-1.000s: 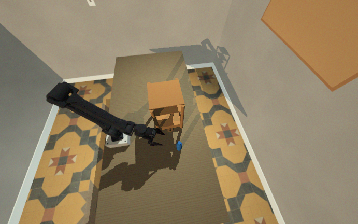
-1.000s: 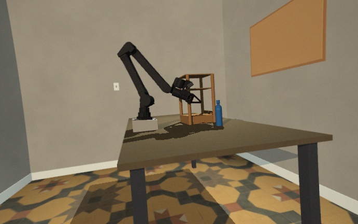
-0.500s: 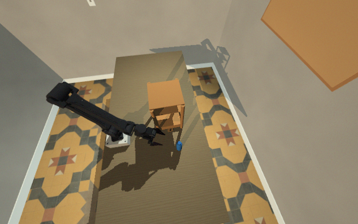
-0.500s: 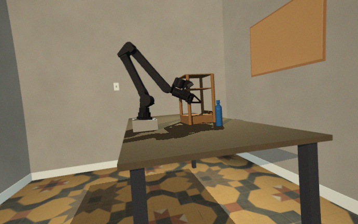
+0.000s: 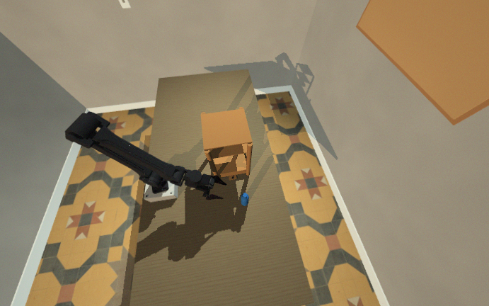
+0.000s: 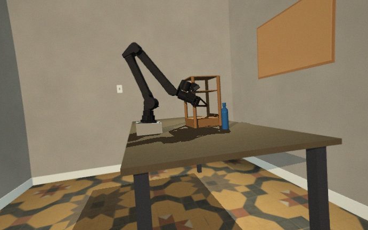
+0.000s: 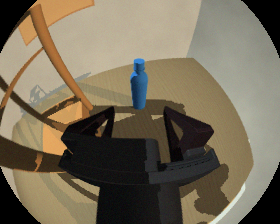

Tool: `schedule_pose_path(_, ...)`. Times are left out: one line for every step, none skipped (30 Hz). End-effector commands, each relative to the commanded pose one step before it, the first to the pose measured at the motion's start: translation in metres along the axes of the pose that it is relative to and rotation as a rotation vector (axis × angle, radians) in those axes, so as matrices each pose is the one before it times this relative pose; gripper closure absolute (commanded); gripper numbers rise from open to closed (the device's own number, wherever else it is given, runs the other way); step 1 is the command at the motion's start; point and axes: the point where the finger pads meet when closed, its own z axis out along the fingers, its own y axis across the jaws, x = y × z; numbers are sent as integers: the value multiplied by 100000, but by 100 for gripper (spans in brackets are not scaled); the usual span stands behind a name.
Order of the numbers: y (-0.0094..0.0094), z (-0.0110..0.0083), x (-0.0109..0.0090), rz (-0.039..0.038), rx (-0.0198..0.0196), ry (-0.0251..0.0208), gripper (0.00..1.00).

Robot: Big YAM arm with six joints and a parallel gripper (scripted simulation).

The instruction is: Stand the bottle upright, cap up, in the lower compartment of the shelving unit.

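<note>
A blue bottle (image 5: 245, 199) stands upright, cap up, on the table just in front of the wooden shelving unit (image 5: 227, 141). It also shows in the side view (image 6: 224, 116), to the right of the shelf's (image 6: 202, 101) front corner, and in the wrist view (image 7: 139, 84). My gripper (image 5: 215, 189) (image 6: 202, 103) is open and empty. It hangs in the air above the table, in front of the shelf and short of the bottle. In the wrist view the bottle stands ahead of and between the two fingers, apart from them.
The arm's white base block (image 5: 159, 192) sits at the table's left edge. The shelf has an upper and a lower compartment with a front lip (image 6: 205, 122). An orange board (image 6: 296, 38) hangs on the right wall.
</note>
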Motion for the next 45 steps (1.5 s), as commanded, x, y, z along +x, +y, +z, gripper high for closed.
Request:
schedule_pose_path(268, 1511, -3074, 724, -386, -6288, 23)
schedule_pose_path(1, 177, -6, 15, -1, -85, 23)
schedule_pose_path(-1, 190, 2, 18, 3, -68, 23)
schedule_pose_path(-2, 206, 5, 19, 5, -53, 23)
schedule_pose_path(-2, 219, 11, 16, 5, -40, 23)
schedule_pose_path(-1, 233, 15, 12, 2, -29, 23)
schedule_pose_path(1, 248, 19, 7, -1, -19, 23)
schedule_pose_path(2, 261, 23, 3, -4, -10, 23)
schedule_pose_path(3, 274, 25, 0, -6, -2, 23)
schedule_pose_path(3, 287, 28, -2, -6, 4, 23)
schedule_pose_path(2, 299, 31, -2, -4, 10, 23)
schedule_pose_path(0, 0, 0, 0, 0, 0, 23)
schedule_pose_path(0, 0, 0, 0, 0, 0, 23)
schedule_pose_path(-14, 312, 31, -1, 28, 13, 23)
schedule_pose_path(-8, 322, 34, 0, 18, 18, 23)
schedule_pose_path(-1, 333, 36, -1, 2, 22, 23)
schedule_pose_path(6, 343, 36, -2, -13, 26, 23)
schedule_pose_path(11, 351, 38, -3, -23, 29, 23)
schedule_pose_path(12, 358, 40, -2, -25, 31, 23)
schedule_pose_path(8, 367, 38, 0, -18, 32, 23)
schedule_pose_path(2, 372, 39, 4, -5, 33, 23)
schedule_pose_path(-5, 375, 40, 8, 10, 34, 23)
schedule_pose_path(-11, 378, 40, 11, 21, 34, 23)
schedule_pose_path(-13, 381, 38, 12, 26, 34, 23)
schedule_pose_path(-12, 381, 38, 10, 24, 34, 23)
schedule_pose_path(-7, 379, 38, 7, 14, 35, 23)
schedule_pose_path(0, 375, 38, 1, 0, 35, 23)
schedule_pose_path(7, 371, 36, -4, -13, 35, 23)
schedule_pose_path(0, 0, 0, 0, 0, 0, 23)
schedule_pose_path(0, 0, 0, 0, 0, 0, 23)
schedule_pose_path(4, 366, 35, -13, -11, 34, 23)
schedule_pose_path(6, 357, 34, -11, -12, 33, 23)
schedule_pose_path(7, 347, 34, -8, -13, 33, 23)
schedule_pose_path(5, 336, 31, -4, -10, 31, 23)
schedule_pose_path(2, 323, 30, 0, -5, 30, 23)
schedule_pose_path(-2, 308, 29, 4, 3, 28, 23)
schedule_pose_path(-6, 293, 26, 7, 11, 27, 23)
schedule_pose_path(-9, 275, 25, 9, 16, 25, 23)
schedule_pose_path(-10, 258, 23, 9, 18, 24, 23)
schedule_pose_path(-8, 238, 21, 7, 14, 22, 23)
schedule_pose_path(-4, 219, 20, 4, 7, 21, 23)
schedule_pose_path(0, 198, 19, 0, -1, 20, 23)
schedule_pose_path(3, 178, 16, -3, -7, 19, 23)
schedule_pose_path(5, 156, 16, -6, -11, 17, 23)
schedule_pose_path(7, 136, 14, -7, -13, 16, 23)
